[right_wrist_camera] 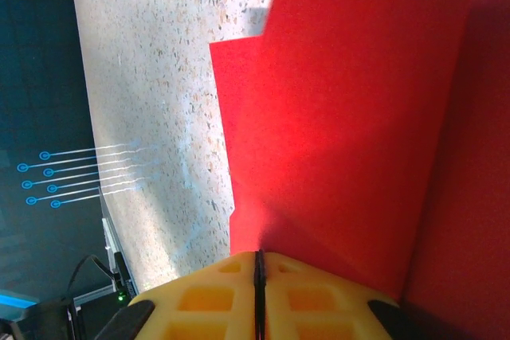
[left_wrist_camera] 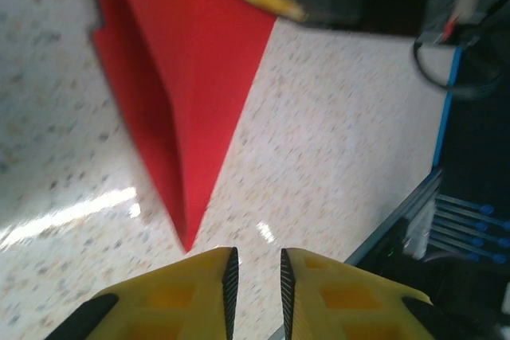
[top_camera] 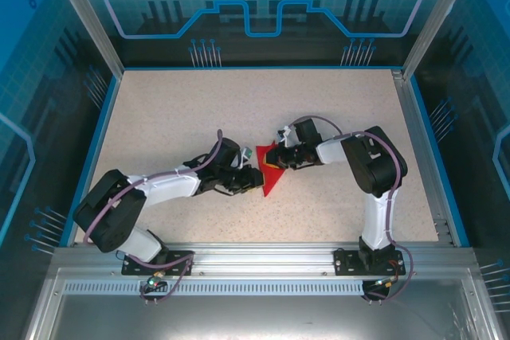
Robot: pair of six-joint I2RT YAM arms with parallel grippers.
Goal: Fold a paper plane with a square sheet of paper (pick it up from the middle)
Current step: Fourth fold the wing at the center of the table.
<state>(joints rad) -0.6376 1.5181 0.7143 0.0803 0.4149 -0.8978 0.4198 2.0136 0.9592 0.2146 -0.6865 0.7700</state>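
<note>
The red paper plane (top_camera: 272,175) lies mid-table, folded into a long pointed triangle with a centre crease (left_wrist_camera: 187,101). Its tip points toward my left gripper (left_wrist_camera: 255,267), whose yellow jaws stand slightly open with nothing between them, just short of the tip. In the top view that left gripper (top_camera: 256,181) sits at the paper's left edge. My right gripper (right_wrist_camera: 258,259) is shut on the wide end of the red paper (right_wrist_camera: 358,117), which rises up from the table there. The right gripper (top_camera: 281,157) reaches in from the right.
The speckled tabletop (top_camera: 175,109) has free room all round the arms. A blue rim and metal frame (top_camera: 430,157) bound the table. A dark cable (left_wrist_camera: 434,61) hangs from the right arm at the upper right of the left wrist view.
</note>
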